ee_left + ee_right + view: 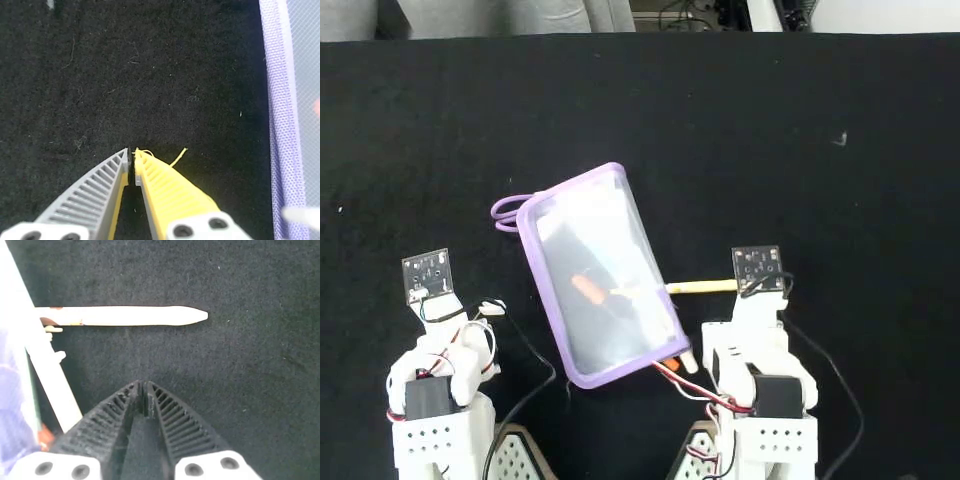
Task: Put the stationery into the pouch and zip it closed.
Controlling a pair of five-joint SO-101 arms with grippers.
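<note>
Held left gripper (pixel 131 155) and right gripper (pixel 145 386) closed, empty, flanking the pouch (pixel 600 275), seemingly ready for the pen (pixel 125 316) at its edge

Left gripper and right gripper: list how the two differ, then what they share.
Colour: the left gripper has one grey finger and one yellow; the right gripper has two black ones. Surroundings: the left gripper faces bare table beside the pouch's purple edge; the right gripper faces a cream pen lying crosswise. Both are shut, empty, over the black table.
</note>
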